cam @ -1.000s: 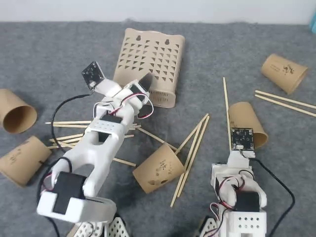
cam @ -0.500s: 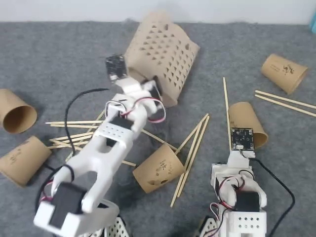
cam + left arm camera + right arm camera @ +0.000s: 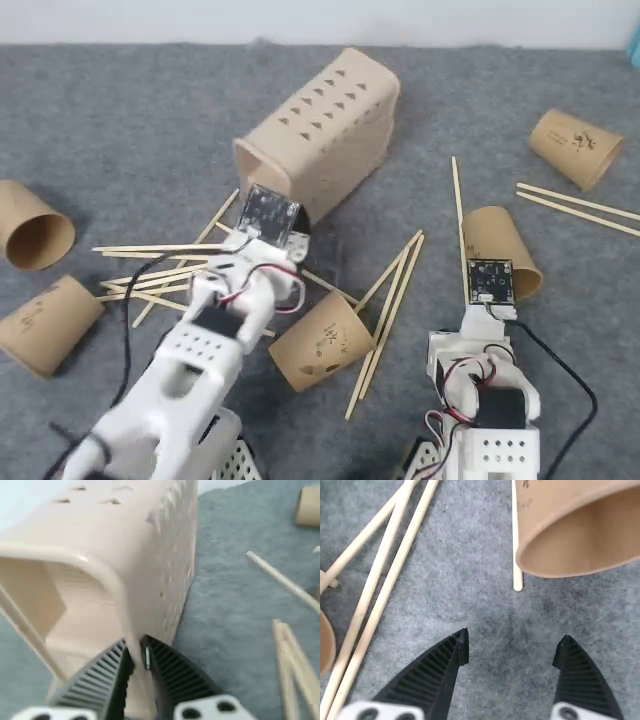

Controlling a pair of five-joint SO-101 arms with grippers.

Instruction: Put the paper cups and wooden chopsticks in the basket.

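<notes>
The beige perforated basket [image 3: 330, 130] lies tipped on its side, its mouth facing my left arm. My left gripper [image 3: 298, 225] is shut on the basket rim [image 3: 107, 575], with its fingertips [image 3: 136, 647] pinching the rim's edge. Paper cups lie at the left [image 3: 35, 235] [image 3: 45, 320], in the middle [image 3: 320, 340] and at the right [image 3: 500, 250] [image 3: 575, 145]. Several wooden chopsticks [image 3: 150, 270] are scattered left of the arm, and three lie in the middle. My right gripper [image 3: 514, 640] hangs open over bare carpet, just short of a cup's mouth [image 3: 570, 525].
A single chopstick [image 3: 458, 210] runs beside the right-hand cup, and two more [image 3: 580, 205] lie at the far right. The right wrist view has a pair of chopsticks [image 3: 385, 580] beside one open finger. Grey carpet [image 3: 120, 120] covers the table.
My left arm has drawn back toward the front with the basket rim in its gripper. The basket has tipped from lying flat onto its side. The right arm has not moved.
</notes>
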